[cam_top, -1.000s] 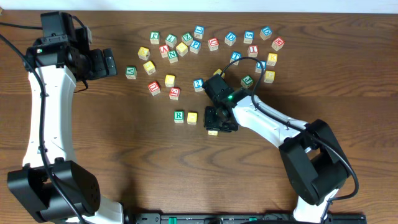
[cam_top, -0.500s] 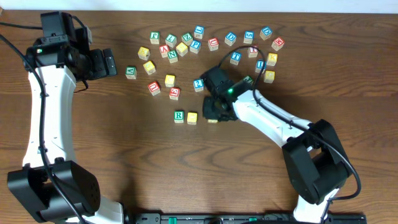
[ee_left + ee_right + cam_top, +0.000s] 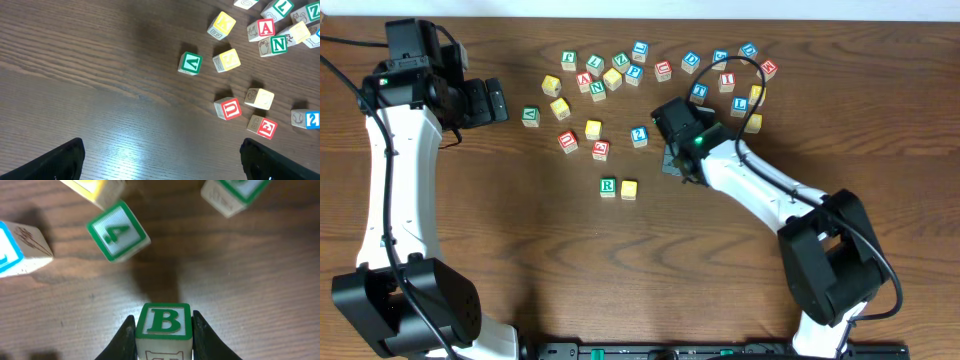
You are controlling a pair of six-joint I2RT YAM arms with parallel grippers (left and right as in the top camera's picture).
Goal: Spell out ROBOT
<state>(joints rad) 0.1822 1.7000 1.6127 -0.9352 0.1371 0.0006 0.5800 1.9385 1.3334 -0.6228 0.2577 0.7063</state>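
My right gripper [image 3: 675,162] is shut on a green B block [image 3: 164,322], which it holds just above the wood, right of the middle of the table. In the overhead view the gripper hides this block. A green R block [image 3: 608,186] and a yellow block [image 3: 629,189] sit side by side to its front left. My left gripper [image 3: 498,101] is open and empty at the far left, its fingers wide apart in the left wrist view [image 3: 170,165].
Several loose letter blocks lie scattered along the back, among them a blue 2 [image 3: 639,135], a red block [image 3: 601,150] and a green V [image 3: 530,116]. A green 4 block [image 3: 118,230] lies just ahead of the held B. The table is dark wood [image 3: 520,260].
My right gripper has moved toward the back of the table, away from the R and yellow blocks, carrying its block. The left arm has not moved.
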